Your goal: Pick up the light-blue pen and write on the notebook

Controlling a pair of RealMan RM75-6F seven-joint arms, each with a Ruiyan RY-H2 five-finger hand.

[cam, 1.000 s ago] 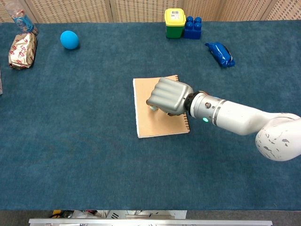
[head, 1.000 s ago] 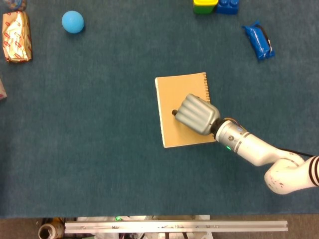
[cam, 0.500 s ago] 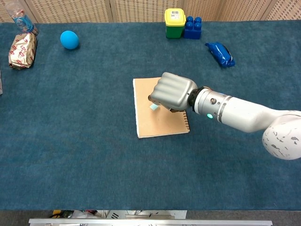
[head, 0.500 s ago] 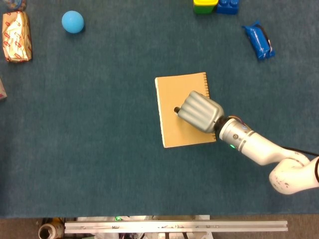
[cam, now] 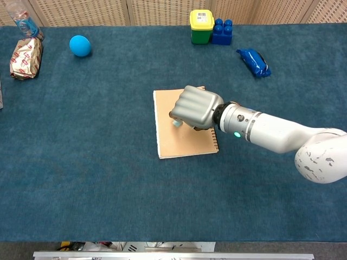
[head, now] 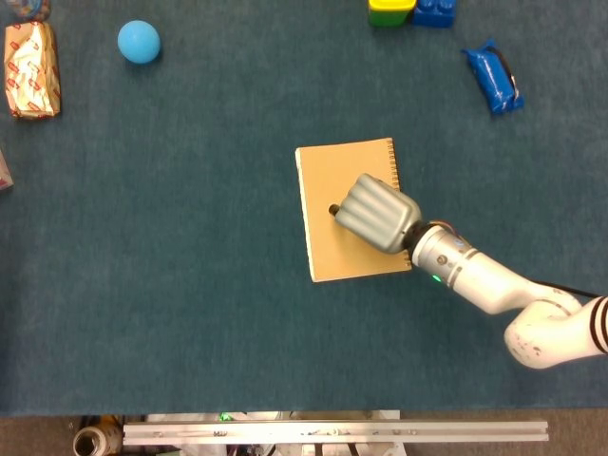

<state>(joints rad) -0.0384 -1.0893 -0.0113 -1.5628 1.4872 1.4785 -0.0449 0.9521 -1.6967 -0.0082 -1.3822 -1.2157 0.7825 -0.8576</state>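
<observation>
A: What sits around the work area?
B: On the blue felt-like table point(head: 190, 285): a round blue ball point(head: 139, 42) and a crinkled foil packet point(head: 30, 69) far left, a yellow-lidded tub point(cam: 201, 26) beside blue bricks point(cam: 222, 31) at the back, and a glossy blue pouch point(head: 494, 79) to the right. All lie well apart from the notebook.
A: And the pen?
B: The right hand point(head: 377, 215) is fisted over the tan spiral-bound notebook point(head: 334, 171), hiding part of it. The light-blue pen point(cam: 177, 123) pokes from under the curled fingers, gripped, its tip at the cover.
</observation>
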